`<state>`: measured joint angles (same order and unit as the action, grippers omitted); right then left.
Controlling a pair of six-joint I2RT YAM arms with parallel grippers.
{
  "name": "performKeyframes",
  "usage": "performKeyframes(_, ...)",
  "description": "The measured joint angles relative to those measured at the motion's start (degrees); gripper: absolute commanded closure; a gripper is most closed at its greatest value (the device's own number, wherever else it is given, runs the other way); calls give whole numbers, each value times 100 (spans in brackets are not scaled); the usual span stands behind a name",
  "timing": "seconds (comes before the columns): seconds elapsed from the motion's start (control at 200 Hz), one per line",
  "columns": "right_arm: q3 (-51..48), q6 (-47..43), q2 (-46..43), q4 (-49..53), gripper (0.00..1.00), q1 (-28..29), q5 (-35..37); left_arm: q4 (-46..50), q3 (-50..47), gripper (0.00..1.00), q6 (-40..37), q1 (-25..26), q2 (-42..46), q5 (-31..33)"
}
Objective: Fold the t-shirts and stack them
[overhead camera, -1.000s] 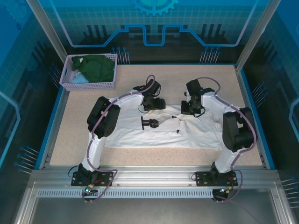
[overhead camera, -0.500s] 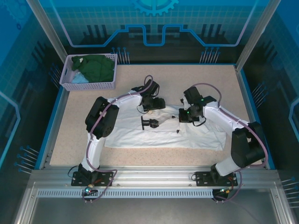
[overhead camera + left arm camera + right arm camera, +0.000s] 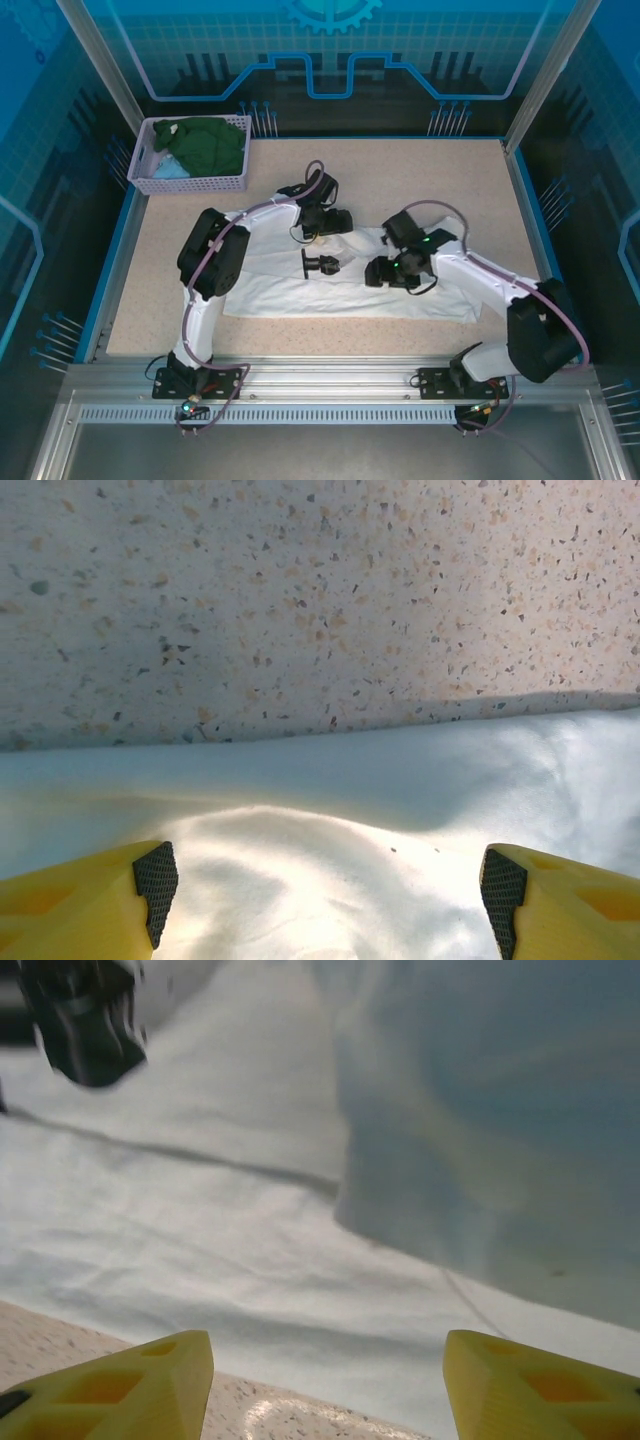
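**Sam:** Where is the shirt?

**Me:** I see the white shirt [image 3: 300, 295] lying flat across the middle of the top view, on the table [image 3: 450, 180]. Its black print [image 3: 320, 265] faces up. A green shirt [image 3: 210, 143] and a blue shirt [image 3: 172, 168] sit in the basket [image 3: 190, 183] at the upper left.

**Sam:** And your claws?

**Me:** My left claw [image 3: 322, 225] is over the shirt's far edge, just above the print. In its own camera the two fingers [image 3: 155, 880] are spread wide, with nothing between them and only cloth below. My right claw [image 3: 380, 273] is over the cloth to the right of the print. It is wide apart too, and it holds nothing.

**Sam:** How will the shirt feel?

**Me:** I think it is light, soft and floppy. It will sag and bunch up if I lift it at one spot. It will not break. A thin layer could slip out of a loose pinch.

**Sam:** So where do you grab?

**Me:** I would pinch it at an edge, one claw on each side, so it hangs even. The far edge, running across the middle of the left wrist view, looks like a good spot. I must take care with the doubled cloth at the upper right of the right wrist view. I could catch two layers there.
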<state>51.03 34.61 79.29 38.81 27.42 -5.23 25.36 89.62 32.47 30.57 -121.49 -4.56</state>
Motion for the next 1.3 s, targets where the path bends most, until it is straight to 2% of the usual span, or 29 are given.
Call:
performKeyframes(0.115,138,55,-140,-50,42,-859,-109,46,-90,28,42,-98,319,221)
performKeyframes(0.2,330,107,-48,-138,49,-1421,-79,7,-398,33,101,-297,758,400)
performKeyframes(0.295,793,70,472,-221,63,-1923,-11,-72,-920,37,264,-671,1270,614)
performKeyframes(0.38,1397,-17,1314,-337,64,-2286,50,-192,-1469,38,426,-1078,1593,813)
performKeyframes(0.55,2194,-125,2656,-437,63,-2752,179,-348,-2505,38,787,-1829,1749,1169)
performKeyframes(0.68,2446,-177,3252,-442,58,-3121,181,-503,-2872,38,1014,-2129,1803,1335)
performKeyframes(0.86,2549,-131,3407,-452,51,-3670,-31,-673,-3018,37,1237,-2363,1867,1617)
performKeyframes(1.015,2892,-66,3633,-343,45,-3823,-313,-726,-3101,34,1410,-2527,1954,1663)
performKeyframes(1.146,3036,0,3718,-422,35,-3834,-426,-658,-3097,22,1414,-2638,1998,1786)
performKeyframes(1.301,3036,17,3650,-595,33,-3928,-485,-352,-2964,15,1320,-2747,2197,1880)
